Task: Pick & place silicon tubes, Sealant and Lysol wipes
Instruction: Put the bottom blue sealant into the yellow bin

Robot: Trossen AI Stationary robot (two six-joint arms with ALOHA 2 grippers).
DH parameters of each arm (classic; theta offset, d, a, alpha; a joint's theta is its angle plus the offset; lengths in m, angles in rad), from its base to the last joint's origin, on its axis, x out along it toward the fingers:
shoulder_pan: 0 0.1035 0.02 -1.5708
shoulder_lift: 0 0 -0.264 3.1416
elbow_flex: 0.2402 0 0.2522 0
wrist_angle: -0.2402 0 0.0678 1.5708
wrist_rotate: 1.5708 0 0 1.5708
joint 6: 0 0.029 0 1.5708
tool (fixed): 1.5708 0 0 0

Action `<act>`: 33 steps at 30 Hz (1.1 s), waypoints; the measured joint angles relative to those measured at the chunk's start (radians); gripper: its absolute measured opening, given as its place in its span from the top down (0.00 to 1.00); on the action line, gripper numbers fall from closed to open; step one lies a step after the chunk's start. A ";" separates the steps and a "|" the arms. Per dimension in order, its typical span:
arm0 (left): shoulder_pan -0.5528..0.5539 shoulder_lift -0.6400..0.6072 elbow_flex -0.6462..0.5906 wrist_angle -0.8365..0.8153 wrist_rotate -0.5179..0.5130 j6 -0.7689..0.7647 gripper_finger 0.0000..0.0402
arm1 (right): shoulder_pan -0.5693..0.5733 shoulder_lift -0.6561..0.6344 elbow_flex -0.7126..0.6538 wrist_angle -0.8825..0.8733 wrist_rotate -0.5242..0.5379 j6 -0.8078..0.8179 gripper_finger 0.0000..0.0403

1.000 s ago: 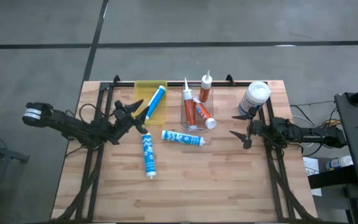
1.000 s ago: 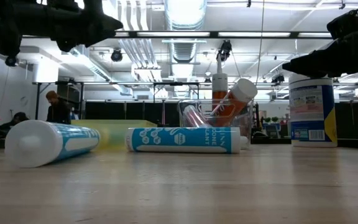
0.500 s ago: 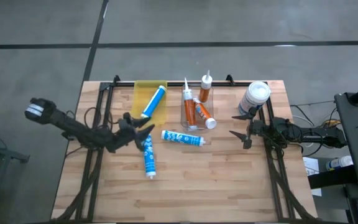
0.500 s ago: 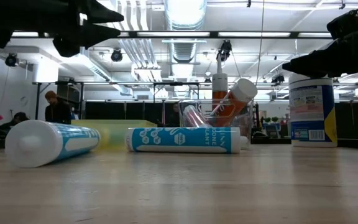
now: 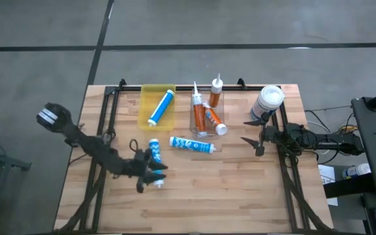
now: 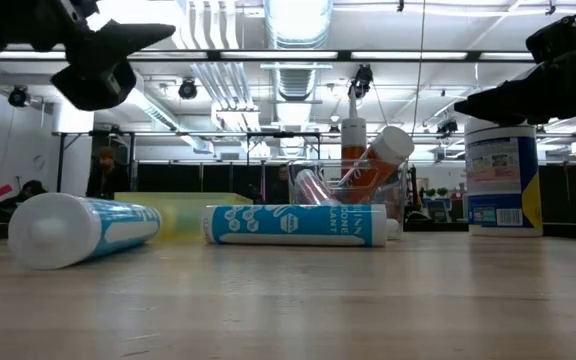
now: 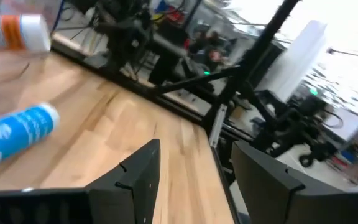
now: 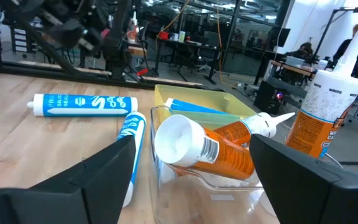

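**A:** Since a second ago the left gripper (image 5: 150, 175) has swung from beside the translucent yellow tray (image 5: 145, 116) down toward the table's front, and now sits over the blue-and-white silicone tube (image 5: 154, 160) lying there on the wooden table (image 5: 240, 189). Nothing else has shifted.

**B:** Is it holding that tube?

**A:** I don't think so. Its fingers are about half open with nothing between them, so it looks poised above the tube, not gripping it.

**B:** And the right gripper (image 5: 254, 135)?

**A:** Parked with its fingers spread wide and empty, just beside the wide white Lysol wipes canister (image 5: 267, 103) standing upright at the far right corner, probably lined up for that pick.

**B:** What's already sorted?

**A:** One blue tube lies in the yellow tray; two orange sealant tubes (image 5: 212, 120) lean in the clear plastic bin (image 5: 200, 130), with a third standing in it at the back. A second blue-and-white tube (image 5: 191, 145) lies loose in front of that bin.
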 joint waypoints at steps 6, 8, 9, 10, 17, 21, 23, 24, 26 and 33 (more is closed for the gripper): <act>-0.055 0.158 0.196 -0.092 -0.121 -0.106 0.52 | 0.000 0.000 0.000 0.000 0.000 0.000 0.23; -0.064 0.185 0.294 -0.309 -0.170 -0.189 0.52 | 0.000 0.000 0.000 0.000 0.000 0.000 0.22; -0.067 0.197 0.358 -0.467 -0.200 -0.256 0.52 | 0.000 0.000 0.000 0.000 0.000 0.000 0.22; -0.071 0.208 0.425 -0.654 -0.238 -0.352 0.52 | 0.000 0.000 0.000 0.000 0.000 0.000 0.21; -0.110 0.438 0.885 -1.889 -0.374 -1.272 0.52 | 0.000 -0.001 0.000 0.000 0.000 0.000 0.21; -0.109 0.576 1.067 -2.187 -0.241 -1.443 0.52 | 0.000 0.000 0.000 0.000 0.000 0.000 0.22; -0.101 0.627 1.146 -2.273 -0.221 -1.477 0.52 | 0.000 -0.001 0.000 0.000 0.000 0.000 0.22; -0.095 0.649 1.181 -2.314 -0.211 -1.486 0.52 | 0.000 -0.001 0.000 0.000 0.000 0.000 0.23; -0.084 0.686 1.243 -2.367 -0.195 -1.490 0.52 | 0.000 -0.001 0.000 0.000 0.000 0.000 0.23; -0.050 0.756 1.318 -2.454 -0.102 -1.493 0.52 | 0.000 0.000 0.000 0.000 0.000 0.000 0.22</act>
